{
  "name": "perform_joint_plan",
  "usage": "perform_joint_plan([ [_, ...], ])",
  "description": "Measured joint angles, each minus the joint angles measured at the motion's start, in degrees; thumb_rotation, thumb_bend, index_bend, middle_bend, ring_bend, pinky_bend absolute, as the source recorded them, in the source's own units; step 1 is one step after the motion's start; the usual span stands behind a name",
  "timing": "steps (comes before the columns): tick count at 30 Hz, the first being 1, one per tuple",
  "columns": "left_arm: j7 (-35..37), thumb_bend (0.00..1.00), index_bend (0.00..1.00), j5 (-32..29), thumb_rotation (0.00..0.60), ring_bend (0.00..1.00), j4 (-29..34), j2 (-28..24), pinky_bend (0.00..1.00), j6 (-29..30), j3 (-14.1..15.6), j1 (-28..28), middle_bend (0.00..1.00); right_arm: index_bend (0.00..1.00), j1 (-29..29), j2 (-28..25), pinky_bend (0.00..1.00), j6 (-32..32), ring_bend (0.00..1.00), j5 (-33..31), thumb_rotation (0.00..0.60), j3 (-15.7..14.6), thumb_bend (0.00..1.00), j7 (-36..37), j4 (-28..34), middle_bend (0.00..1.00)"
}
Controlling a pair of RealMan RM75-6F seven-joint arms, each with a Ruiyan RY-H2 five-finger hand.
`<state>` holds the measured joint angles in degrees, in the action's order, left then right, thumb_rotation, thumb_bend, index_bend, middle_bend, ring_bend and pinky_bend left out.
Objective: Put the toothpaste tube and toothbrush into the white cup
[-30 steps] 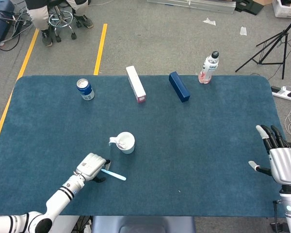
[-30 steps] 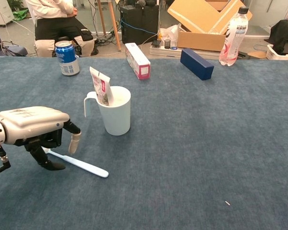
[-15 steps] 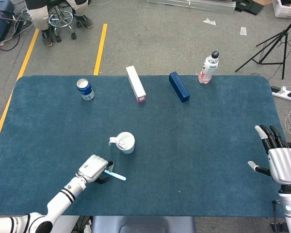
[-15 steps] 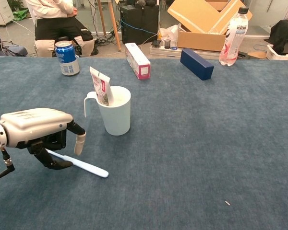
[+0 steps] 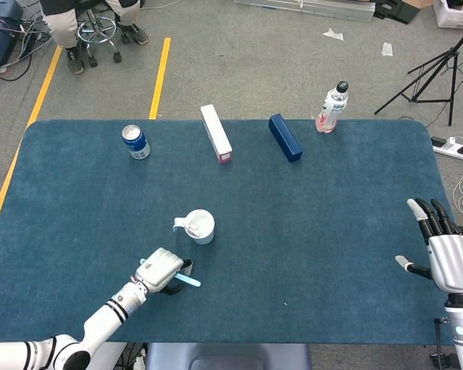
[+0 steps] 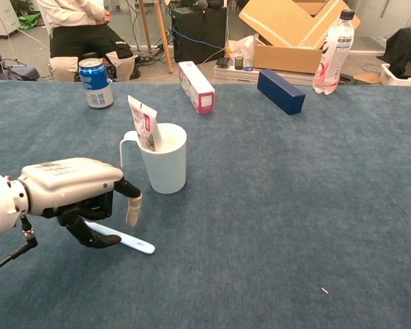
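The white cup [image 5: 201,227] [image 6: 164,161] stands left of the table's middle, with the toothpaste tube [image 6: 144,122] upright inside it against the handle side. A white and light-blue toothbrush [image 5: 190,280] [image 6: 129,242] lies flat on the blue cloth just in front of the cup. My left hand [image 5: 160,270] [image 6: 72,188] arches over the brush's left part, fingers pointing down on both sides of it, and leaves the tip of that end showing. The brush still rests on the table. My right hand [image 5: 447,254] hovers at the table's right edge, fingers spread, holding nothing.
Along the far side stand a blue can [image 5: 136,142] [image 6: 95,82], a white and pink box [image 5: 216,132] [image 6: 196,85], a navy box [image 5: 285,137] [image 6: 281,90] and a water bottle [image 5: 332,107] [image 6: 331,51]. A seated person and cardboard boxes are beyond the table.
My left hand has slid to the right along the toothbrush, covering more of it. The brush itself, the cup and my right hand have stayed where they were.
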<state>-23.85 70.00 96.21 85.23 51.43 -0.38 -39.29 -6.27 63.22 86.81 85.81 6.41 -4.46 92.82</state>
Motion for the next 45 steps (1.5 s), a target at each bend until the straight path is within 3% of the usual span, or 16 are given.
perform_joint_plan([
  [16, -1.65, 0.32, 0.45, 0.18, 0.6, 1.0, -3.87, 3.36, 0.94, -0.9, -0.11, -1.56, 1.0, 0.02, -0.04, -0.28, 0.35, -0.2, 0.03, -0.27, 0.6, 0.1, 0.0, 0.45, 0.06, 0.11],
  [45, -4.63, 0.32, 0.46, -3.01, 0.6, 1.0, -5.16, 4.2, 0.94, -1.97, 0.76, -2.73, 1.0, 0.02, 0.01, -0.51, 0.35, -0.31, 0.03, -0.29, 0.6, 0.01, 0.0, 0.53, 0.36, 0.11],
])
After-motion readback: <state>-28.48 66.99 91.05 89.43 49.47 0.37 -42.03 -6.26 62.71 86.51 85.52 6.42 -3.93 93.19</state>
